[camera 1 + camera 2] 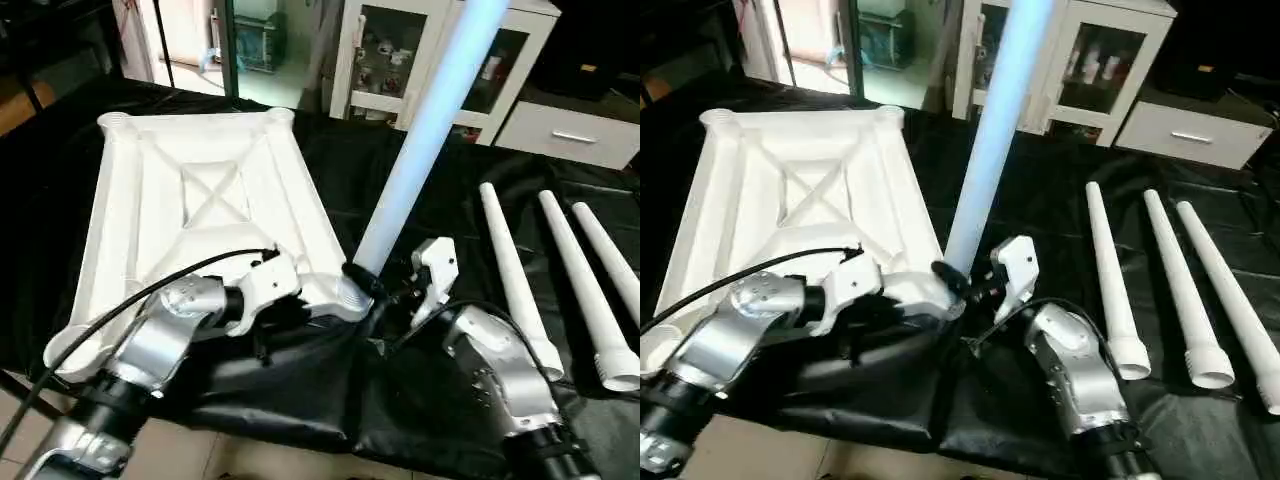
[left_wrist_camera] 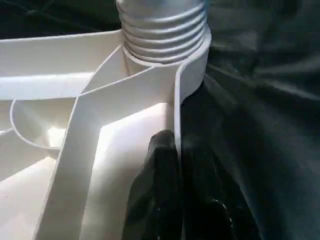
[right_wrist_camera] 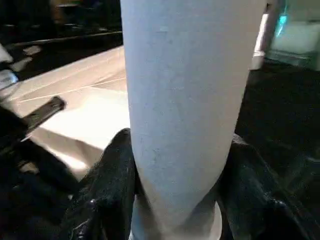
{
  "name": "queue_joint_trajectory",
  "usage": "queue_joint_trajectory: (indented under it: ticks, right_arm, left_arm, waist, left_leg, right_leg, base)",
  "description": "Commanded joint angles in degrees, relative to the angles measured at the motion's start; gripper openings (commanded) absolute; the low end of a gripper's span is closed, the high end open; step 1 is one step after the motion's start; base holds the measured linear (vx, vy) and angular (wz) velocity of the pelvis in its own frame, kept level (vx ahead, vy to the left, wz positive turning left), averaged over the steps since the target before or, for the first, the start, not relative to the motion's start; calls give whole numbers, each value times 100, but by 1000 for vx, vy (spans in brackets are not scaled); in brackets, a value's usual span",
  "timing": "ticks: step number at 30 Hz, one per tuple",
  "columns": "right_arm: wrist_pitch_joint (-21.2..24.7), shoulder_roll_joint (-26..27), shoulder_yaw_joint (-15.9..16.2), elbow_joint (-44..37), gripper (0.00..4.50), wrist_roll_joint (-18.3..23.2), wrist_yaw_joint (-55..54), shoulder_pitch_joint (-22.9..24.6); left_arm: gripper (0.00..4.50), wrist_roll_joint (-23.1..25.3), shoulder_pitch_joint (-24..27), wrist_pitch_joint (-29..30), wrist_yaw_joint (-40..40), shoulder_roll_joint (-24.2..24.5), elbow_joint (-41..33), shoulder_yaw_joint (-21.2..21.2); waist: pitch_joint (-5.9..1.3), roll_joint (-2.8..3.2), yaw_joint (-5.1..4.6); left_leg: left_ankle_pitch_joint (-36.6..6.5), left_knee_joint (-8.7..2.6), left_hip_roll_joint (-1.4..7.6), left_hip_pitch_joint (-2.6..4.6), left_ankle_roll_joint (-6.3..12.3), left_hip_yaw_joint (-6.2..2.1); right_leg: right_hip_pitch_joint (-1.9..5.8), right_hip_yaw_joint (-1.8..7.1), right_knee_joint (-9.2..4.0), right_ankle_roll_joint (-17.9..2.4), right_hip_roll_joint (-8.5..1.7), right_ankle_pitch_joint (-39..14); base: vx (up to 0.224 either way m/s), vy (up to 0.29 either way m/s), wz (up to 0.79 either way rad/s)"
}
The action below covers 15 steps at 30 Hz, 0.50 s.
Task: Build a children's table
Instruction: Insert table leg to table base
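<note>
Children's table top lies upside down on the black-sheeted work table, its X-ribbed underside facing up, toward the work table's near-left part. At the top's near right corner, close to the work table's near edge, the left gripper is clamped on the raised rim, one black finger inside the rim and the other outside. Just beside it, the standing leg rises tilted from that corner's socket, its threaded end seated in the socket. The right gripper clenches this leg low down, a black finger on each side. Three more legs lie side by side on the sheet toward the work table's right edge, well apart from the top. Beyond the far edge stand white cabinets with glass doors.
</note>
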Motion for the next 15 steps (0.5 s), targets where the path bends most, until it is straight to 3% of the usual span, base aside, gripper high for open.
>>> queue_joint_trajectory:
  ticks: [1,5,10,11,15]
  right_arm:
    - [356,-109,-308,897,188,-408,-635,223]
    - [380,154,-411,1460,188,-588,-1551,-202]
    - [453,461,-740,2030,188,-494,-2592,-693]
    - [427,548,-805,2181,188,-507,-2846,-826]
    - [318,699,-856,2370,188,-511,-3119,-1003]
  left_arm:
    - [0,-367,-7,21,113,-267,75,135]
    - [0,-115,-384,286,603,-652,332,116]
    - [0,208,-807,517,1366,-1111,565,57]
    - [0,352,-942,556,1636,-1266,646,-4]
    - [0,511,-1128,616,2046,-1555,791,-63]
  waist:
    - [-79,18,-48]
    - [-92,29,-64]
    - [-129,22,-52]
    - [-138,-7,-34]
    - [-161,1,1]
  left_leg:
    - [-3370,-620,486,75,-215,-381]
    - [-3159,-647,482,58,-200,-382]
    - [-2872,-628,489,48,-218,-347]
    - [-2685,-621,496,44,-204,-309]
    - [-2185,-604,506,19,-157,-247]
  right_leg:
    - [-49,278,-604,-293,-503,-4305]
    - [-3,267,-604,-339,-512,-4076]
    - [-8,297,-564,-479,-508,-3561]
    - [-13,310,-541,-574,-487,-3167]
    - [20,330,-454,-812,-473,-2302]
  base:
    - [0,0,0]
    - [0,0,0]
    - [0,0,0]
    - [0,0,0]
    - [0,0,0]
